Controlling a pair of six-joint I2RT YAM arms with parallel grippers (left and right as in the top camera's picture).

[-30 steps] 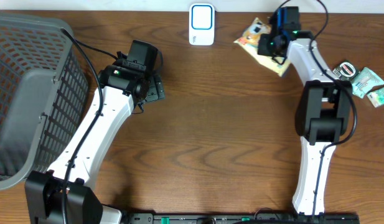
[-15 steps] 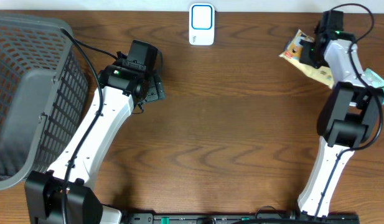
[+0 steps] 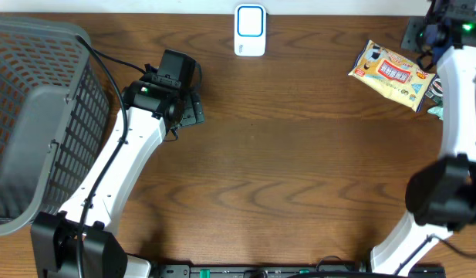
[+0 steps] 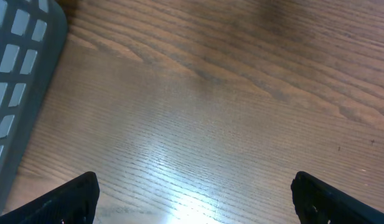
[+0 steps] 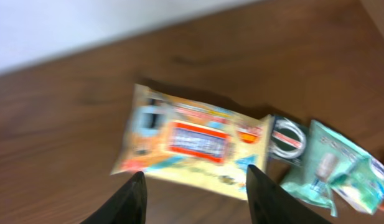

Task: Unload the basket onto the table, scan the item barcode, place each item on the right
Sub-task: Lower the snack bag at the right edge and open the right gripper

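Observation:
The item, a yellow snack packet (image 3: 392, 73) with a red label, lies flat on the table at the far right, label up. In the right wrist view the same packet (image 5: 192, 140) sits beyond my right gripper (image 5: 196, 175). That gripper is open, apart from the packet, with nothing between its fingers. Overhead, the right arm reaches to the back right corner. The white and blue scanner (image 3: 250, 29) stands at the back middle. My left gripper (image 4: 193, 182) hangs wide open over bare wood, left of centre.
A grey mesh basket (image 3: 37, 116) fills the left side, its wall (image 4: 17, 74) close to the left gripper. A black round-label packet (image 5: 288, 140) and a green packet (image 5: 332, 165) lie right of the yellow one.
The right arm swung right and slightly to the front with the packet, then opened; the packet now lies on the table, let go. The left arm has not moved.

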